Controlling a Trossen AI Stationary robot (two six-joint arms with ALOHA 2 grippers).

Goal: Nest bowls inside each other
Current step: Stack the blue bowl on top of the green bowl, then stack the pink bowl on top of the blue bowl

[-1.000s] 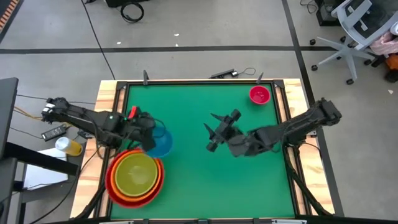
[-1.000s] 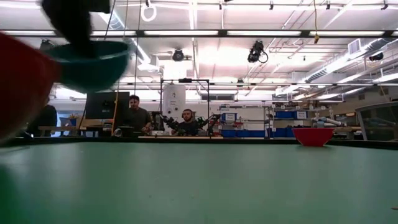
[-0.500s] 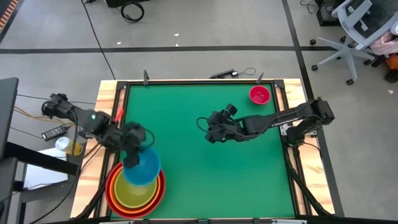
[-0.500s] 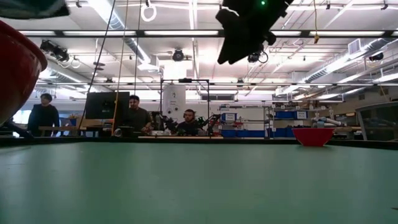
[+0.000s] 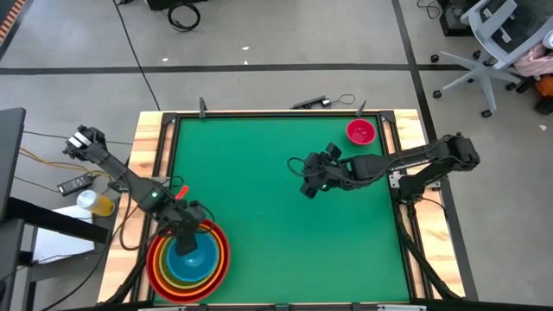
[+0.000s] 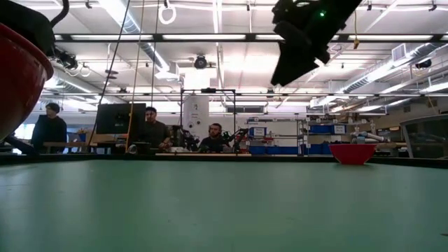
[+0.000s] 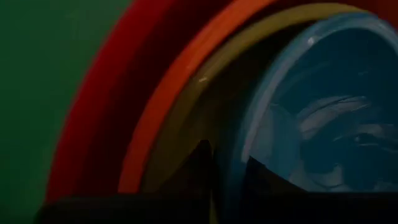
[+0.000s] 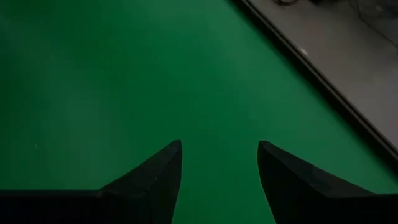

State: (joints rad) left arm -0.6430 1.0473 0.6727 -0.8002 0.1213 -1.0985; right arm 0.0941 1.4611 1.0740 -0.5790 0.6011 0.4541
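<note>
Now the blue bowl (image 5: 190,257) sat nested.
Left pincer (image 5: 187,230) straddled its rim, grip unclear (perhaps releasing); right pincer (image 5: 308,185) hovered wide, empty.

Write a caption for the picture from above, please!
Left tool sets the blue bowl into the stacked bowls; right tool hovers open, pink bowl waits far off.

A blue bowl (image 5: 192,259) is sitting in a yellow-green bowl (image 5: 169,273), ringed by an orange bowl (image 5: 158,269) and a red bowl (image 5: 149,259), at the green table's (image 5: 259,190) near left corner. A magenta-pink bowl (image 5: 360,132) is showing near the far right corner.
</note>
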